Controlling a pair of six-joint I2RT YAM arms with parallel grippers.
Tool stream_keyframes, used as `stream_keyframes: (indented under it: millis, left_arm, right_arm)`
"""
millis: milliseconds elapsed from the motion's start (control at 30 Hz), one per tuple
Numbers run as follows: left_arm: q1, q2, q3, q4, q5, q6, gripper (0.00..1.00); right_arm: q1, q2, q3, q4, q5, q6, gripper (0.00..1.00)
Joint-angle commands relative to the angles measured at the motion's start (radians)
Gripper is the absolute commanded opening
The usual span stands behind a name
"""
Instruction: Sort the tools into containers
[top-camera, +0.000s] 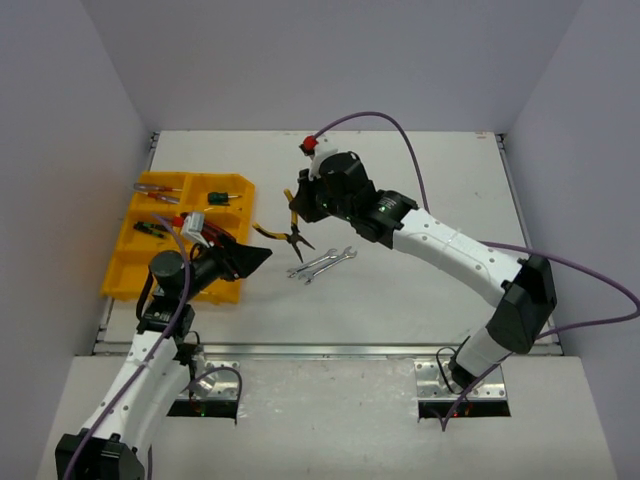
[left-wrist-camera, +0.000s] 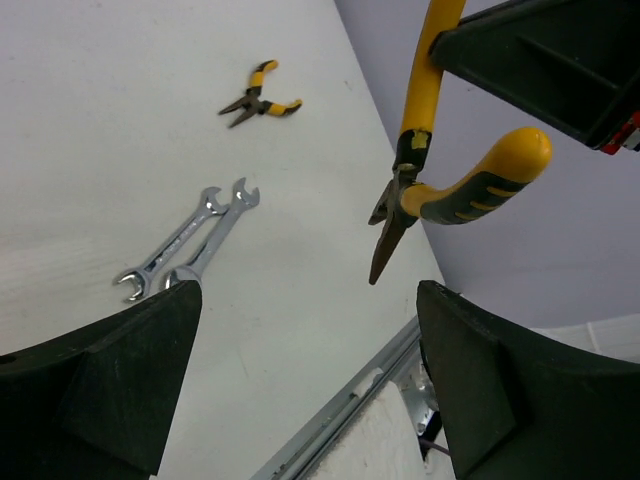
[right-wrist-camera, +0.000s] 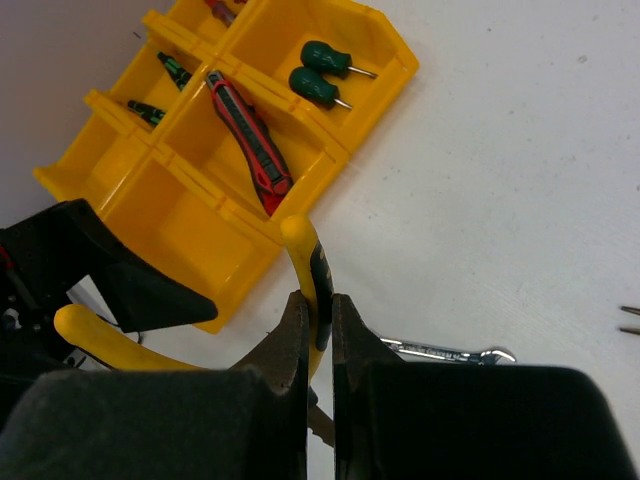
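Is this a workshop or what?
Likely a robot lab's test booth: left arm and right arm bolted to a white table, plain walls close around, wrenches and a yellow tray.

tray (right-wrist-camera: 190, 230) — glossy yellow plastic | wrenches (left-wrist-camera: 190, 245) — shiny metal | table (top-camera: 400, 300) matt

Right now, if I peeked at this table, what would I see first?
The yellow-and-black pliers hang in the air over the middle of the table. The right gripper pinches them by one handle, and the left gripper gapes open close by. Next comes the bright yellow tray on the table's left side, then two silver wrenches lying side by side near the pliers.
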Motion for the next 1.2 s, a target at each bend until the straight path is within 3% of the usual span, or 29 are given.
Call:
stream_keyframes:
  millis: [0, 300, 533, 667, 733, 767, 800, 833, 900, 933, 967, 1033, 1167]
  left_arm:
    - [-0.017, -0.008, -0.021, 0.42, 0.125, -0.112, 0.86]
    - [-0.085, 0.017, -0.033, 0.557, 0.069, -0.118, 0.82]
    - [-0.108, 0.123, 0.01, 0.518, 0.003, -0.075, 0.31]
    - [-0.113, 0.139, 0.046, 0.527, -0.011, -0.062, 0.16]
    - [-0.114, 0.155, 0.077, 0.51, -0.014, -0.05, 0.0]
    - [-0.116, 0.161, 0.087, 0.49, -0.016, -0.04, 0.0]
    - [-0.117, 0.163, 0.106, 0.441, -0.031, -0.019, 0.0]
    - [-0.118, 0.163, 0.133, 0.366, -0.06, 0.012, 0.0]
    - [-0.116, 0.157, 0.217, 0.207, -0.224, 0.073, 0.0]
    - [-0.116, 0.156, 0.255, 0.101, -0.317, 0.114, 0.0]
    - [-0.116, 0.159, 0.258, 0.018, -0.325, 0.138, 0.0]
    - [-0.117, 0.177, 0.354, -0.253, -0.628, 0.159, 0.0]
    - [-0.111, 0.245, 0.482, -0.484, -1.01, 0.097, 0.0]
  right_arm:
    - [0.008, -0.044, 0.027, 0.044, -0.056, 0.046, 0.0]
    - [0.008, -0.036, 0.026, 0.056, -0.118, 0.086, 0.0]
    - [0.008, -0.061, -0.009, 0.099, -0.211, 0.118, 0.0]
    - [0.01, -0.075, -0.025, 0.107, -0.236, 0.127, 0.0]
    - [0.01, -0.081, -0.034, 0.111, -0.235, 0.126, 0.0]
    - [0.009, -0.084, -0.038, 0.113, -0.232, 0.124, 0.0]
    - [0.008, -0.088, -0.044, 0.114, -0.225, 0.119, 0.08]
    - [0.007, -0.092, -0.052, 0.115, -0.215, 0.111, 0.23]
    - [0.001, -0.114, -0.078, 0.101, -0.148, 0.105, 0.86]
    - [-0.007, -0.13, -0.091, 0.086, -0.105, 0.103, 0.98]
    - [-0.007, -0.147, -0.107, 0.072, -0.102, 0.098, 0.99]
    - [-0.045, -0.2, -0.156, 0.045, 0.015, 0.087, 0.99]
    - [-0.146, -0.361, -0.313, 0.033, 0.103, 0.084, 0.99]
